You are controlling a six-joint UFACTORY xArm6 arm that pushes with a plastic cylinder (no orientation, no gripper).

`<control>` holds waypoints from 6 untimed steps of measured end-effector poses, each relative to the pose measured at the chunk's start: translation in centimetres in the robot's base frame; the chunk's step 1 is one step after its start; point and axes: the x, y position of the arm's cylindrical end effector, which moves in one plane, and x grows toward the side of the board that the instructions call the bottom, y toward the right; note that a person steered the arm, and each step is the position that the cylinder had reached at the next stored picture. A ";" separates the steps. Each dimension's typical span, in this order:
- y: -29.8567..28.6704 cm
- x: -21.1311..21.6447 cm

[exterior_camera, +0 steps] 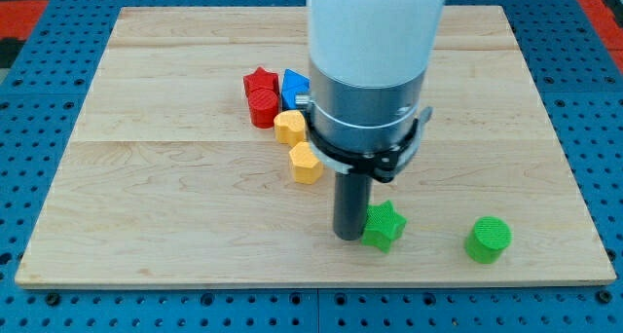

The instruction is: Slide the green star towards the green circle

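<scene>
The green star lies near the view's bottom edge of the wooden board, a little right of centre. The green circle stands to its right, about a hundred pixels away, near the same edge. My tip is on the board touching the star's left side. The dark rod rises from it into the grey and white arm, which hides part of the board behind.
A red star and a red block sit upper left of centre, with a blue block partly hidden by the arm. Two yellow blocks lie below them. The board's bottom edge is close to the star.
</scene>
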 end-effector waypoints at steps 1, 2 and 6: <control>2.8 0.0; 3.1 0.0; -7.5 0.0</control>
